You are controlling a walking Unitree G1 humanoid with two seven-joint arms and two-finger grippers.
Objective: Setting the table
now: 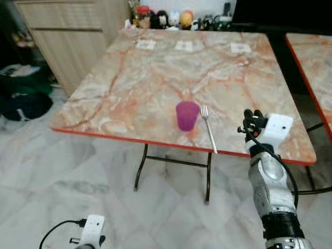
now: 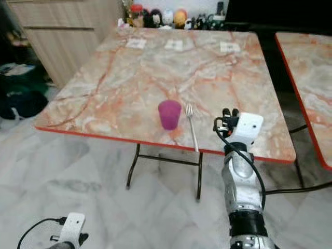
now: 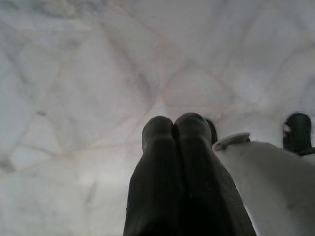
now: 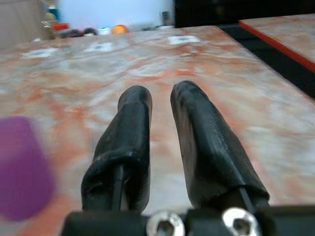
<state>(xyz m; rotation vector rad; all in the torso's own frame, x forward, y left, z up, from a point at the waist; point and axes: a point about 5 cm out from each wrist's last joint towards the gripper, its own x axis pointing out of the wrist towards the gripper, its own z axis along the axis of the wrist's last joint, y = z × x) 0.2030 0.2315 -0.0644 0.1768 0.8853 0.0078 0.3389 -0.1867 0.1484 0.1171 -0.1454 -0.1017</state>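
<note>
A square table [image 1: 129, 83] with an orange-veined marble top and red edge stands on black metal legs over a pale grey marble floor [image 1: 62, 176]. A light wooden cabinet [image 1: 72, 36] sits beyond its far left corner, and a second matching table [image 1: 316, 62] stands to the right.

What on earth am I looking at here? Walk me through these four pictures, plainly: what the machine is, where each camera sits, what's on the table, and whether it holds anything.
This is a humanoid robot setting a table. The two wide pictures come from its head, looking down. There the marble-patterned table carries a purple cup with a fork lying beside it, and three small papers near the far edge.

The other two pictures come from cameras on its wrists, looking along the black fingers. The right gripper hovers over the tabletop near the cup, fingers slightly apart and holding nothing. The left gripper hangs low over the pale floor, fingers pressed together, also holding nothing.
</note>
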